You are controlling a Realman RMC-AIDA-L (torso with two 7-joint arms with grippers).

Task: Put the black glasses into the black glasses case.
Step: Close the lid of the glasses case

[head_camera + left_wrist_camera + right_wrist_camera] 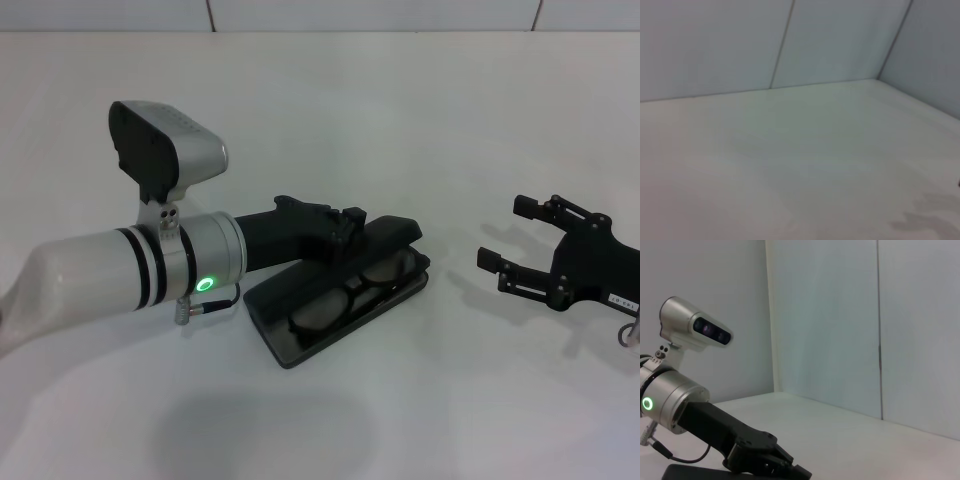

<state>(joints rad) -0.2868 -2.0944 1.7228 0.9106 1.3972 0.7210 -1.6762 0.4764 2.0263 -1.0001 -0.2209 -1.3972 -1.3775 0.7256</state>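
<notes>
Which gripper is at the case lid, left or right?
The left gripper, reaching over the black glasses case at its raised lid. The right gripper is open, off to the side, clear of the case.

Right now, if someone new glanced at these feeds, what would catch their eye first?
The left gripper reaches across the middle of the white table, at the raised lid of the matte black hinged glasses case. Thin black-framed glasses already lie inside the case. The right gripper waits apart on the right, fingers spread.
</notes>
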